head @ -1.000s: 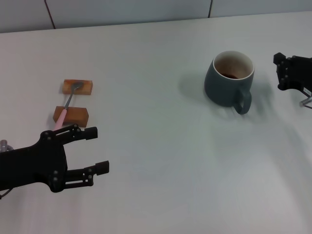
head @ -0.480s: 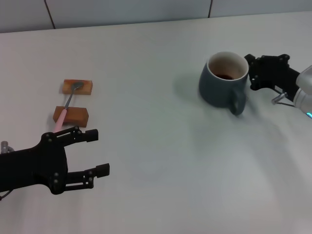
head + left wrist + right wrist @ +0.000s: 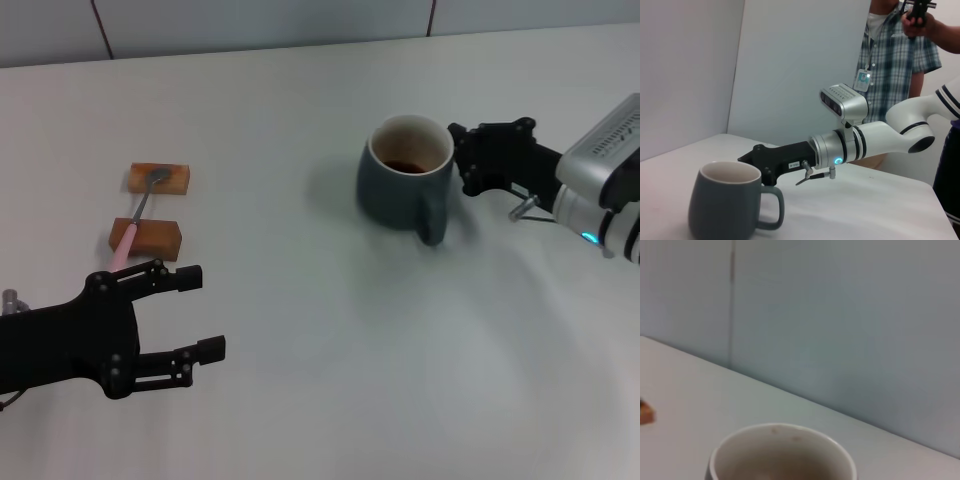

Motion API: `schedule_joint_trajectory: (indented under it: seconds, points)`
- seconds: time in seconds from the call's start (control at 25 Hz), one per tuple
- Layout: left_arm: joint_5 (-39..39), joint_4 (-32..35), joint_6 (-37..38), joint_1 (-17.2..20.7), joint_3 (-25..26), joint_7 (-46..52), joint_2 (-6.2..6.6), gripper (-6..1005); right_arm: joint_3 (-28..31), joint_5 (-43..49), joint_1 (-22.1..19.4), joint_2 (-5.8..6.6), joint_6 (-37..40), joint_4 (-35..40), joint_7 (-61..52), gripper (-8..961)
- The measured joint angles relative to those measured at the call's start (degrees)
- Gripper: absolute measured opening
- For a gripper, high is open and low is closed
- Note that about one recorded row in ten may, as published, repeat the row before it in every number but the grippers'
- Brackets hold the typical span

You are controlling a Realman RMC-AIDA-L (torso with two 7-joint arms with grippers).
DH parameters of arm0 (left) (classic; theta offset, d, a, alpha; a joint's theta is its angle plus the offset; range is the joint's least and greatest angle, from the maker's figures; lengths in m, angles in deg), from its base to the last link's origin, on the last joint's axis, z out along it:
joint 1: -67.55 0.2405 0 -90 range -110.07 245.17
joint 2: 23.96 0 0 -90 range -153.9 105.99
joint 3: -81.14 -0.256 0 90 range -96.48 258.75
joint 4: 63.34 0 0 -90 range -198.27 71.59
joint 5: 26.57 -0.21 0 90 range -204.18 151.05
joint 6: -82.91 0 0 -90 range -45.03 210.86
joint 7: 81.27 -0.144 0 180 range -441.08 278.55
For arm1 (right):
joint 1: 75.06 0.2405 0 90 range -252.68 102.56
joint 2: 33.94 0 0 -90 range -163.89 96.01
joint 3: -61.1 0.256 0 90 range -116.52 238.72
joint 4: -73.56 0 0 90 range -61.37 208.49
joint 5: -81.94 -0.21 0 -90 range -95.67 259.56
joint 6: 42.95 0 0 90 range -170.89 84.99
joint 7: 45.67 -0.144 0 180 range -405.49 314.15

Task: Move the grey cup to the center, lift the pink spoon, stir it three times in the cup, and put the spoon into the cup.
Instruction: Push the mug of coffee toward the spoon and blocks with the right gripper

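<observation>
I see my right end effector (image 3: 466, 160) touching the cup (image 3: 404, 185) on its right side; it is closed. My left end effector (image 3: 205, 312) hangs open and empty, the spoon (image 3: 137, 220) just beyond it.

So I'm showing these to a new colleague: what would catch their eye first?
Probably the grey cup near the table's middle, dark liquid inside, with the right hand pressed against its side. Next, the pink spoon at the left, bridging two wooden blocks, and the left hand open just in front of them.
</observation>
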Motion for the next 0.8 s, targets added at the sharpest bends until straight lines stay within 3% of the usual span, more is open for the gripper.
schedule_joint_trajectory:
  seconds: [0.52, 0.8]
  points:
    - [-0.14, 0.00, -0.10, -0.09, 0.02, -0.03, 0.00, 813, -2.62, 0.62, 6.26, -0.20, 0.52, -6.97, 0.10, 25]
    - [-0.14, 0.00, -0.06, 0.12, 0.34, -0.29, 0.00, 811, -2.10, 1.31, 6.88, -0.34, 0.84, -7.46, 0.10, 35]
